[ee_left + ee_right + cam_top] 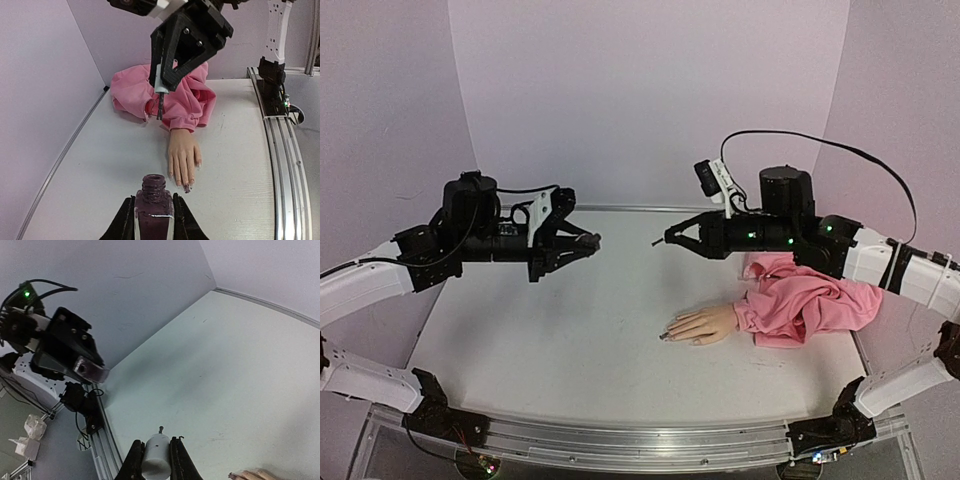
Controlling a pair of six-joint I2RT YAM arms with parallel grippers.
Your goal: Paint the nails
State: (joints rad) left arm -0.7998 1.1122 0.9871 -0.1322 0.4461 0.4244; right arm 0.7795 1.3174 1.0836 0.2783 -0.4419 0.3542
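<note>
Polish bottle (153, 212), clamped in left claw (153, 199), hangs well short of nails (186, 188).

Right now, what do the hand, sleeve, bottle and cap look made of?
Hand: matte flesh-coloured plastic or silicone, smooth moulded surface. Sleeve: soft pink fabric, bunched folds. Bottle: probably glass, glossy, dark polish showing through, threaded neck. Cap: white plastic apparently, smooth, matte.

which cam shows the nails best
Left wrist: the nails point toward the camera, close enough to see one dark-polished and the others pale. Top external shows the hand small, its nails mere specks. Right wrist catches only what looks like a sliver of fingers at its bottom edge.
</note>
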